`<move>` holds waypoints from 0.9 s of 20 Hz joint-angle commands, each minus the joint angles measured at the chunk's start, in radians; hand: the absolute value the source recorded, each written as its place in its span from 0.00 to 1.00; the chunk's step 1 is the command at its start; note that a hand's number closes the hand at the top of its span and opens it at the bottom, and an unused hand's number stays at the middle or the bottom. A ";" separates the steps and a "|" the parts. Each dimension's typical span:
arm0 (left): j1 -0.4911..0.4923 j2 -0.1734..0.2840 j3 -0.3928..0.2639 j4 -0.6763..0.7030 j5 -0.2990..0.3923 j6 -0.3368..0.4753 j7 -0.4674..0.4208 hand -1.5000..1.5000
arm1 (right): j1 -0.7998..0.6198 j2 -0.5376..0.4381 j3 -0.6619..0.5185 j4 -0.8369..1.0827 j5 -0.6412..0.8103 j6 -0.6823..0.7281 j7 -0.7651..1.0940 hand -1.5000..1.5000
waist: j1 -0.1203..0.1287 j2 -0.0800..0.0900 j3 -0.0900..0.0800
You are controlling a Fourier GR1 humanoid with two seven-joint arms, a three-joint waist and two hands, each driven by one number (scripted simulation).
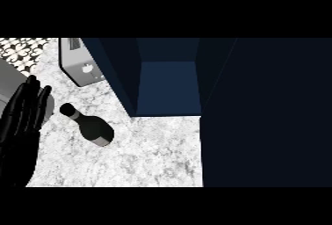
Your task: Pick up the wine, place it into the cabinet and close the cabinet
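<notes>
Wine bottle (91, 126) stands untouched on the marble tabletop (149, 162), toward its left edge, neck leaning up-left, just left of the open cabinet (167, 85). Left hand (24, 114) rests at the left edge, fingers straight and together, holding nothing; right hand not in view. A grey appliance (81, 66) sits toward the far left corner. You'd do best to wrap the bottle's body, not its neck, and keep it upright.

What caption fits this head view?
Wine bottle on the counter beside the open cabinet; left hand resting open.
</notes>
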 commanded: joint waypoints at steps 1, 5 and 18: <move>-0.048 0.001 0.019 0.021 0.032 -0.024 0.001 0.00 | -0.002 -0.005 -0.020 -0.050 0.008 -0.004 0.034 0.00 | 0.021 0.021 0.013; -0.315 0.066 0.163 0.287 0.091 -0.039 -0.058 0.00 | 0.157 0.056 0.070 -0.153 0.067 -0.022 -0.021 0.00 | 0.000 0.023 0.013; -0.457 -0.054 0.143 0.383 0.337 0.059 0.214 0.00 | 0.252 -0.002 0.099 -0.245 -0.158 0.148 0.199 0.00 | 0.017 0.022 0.013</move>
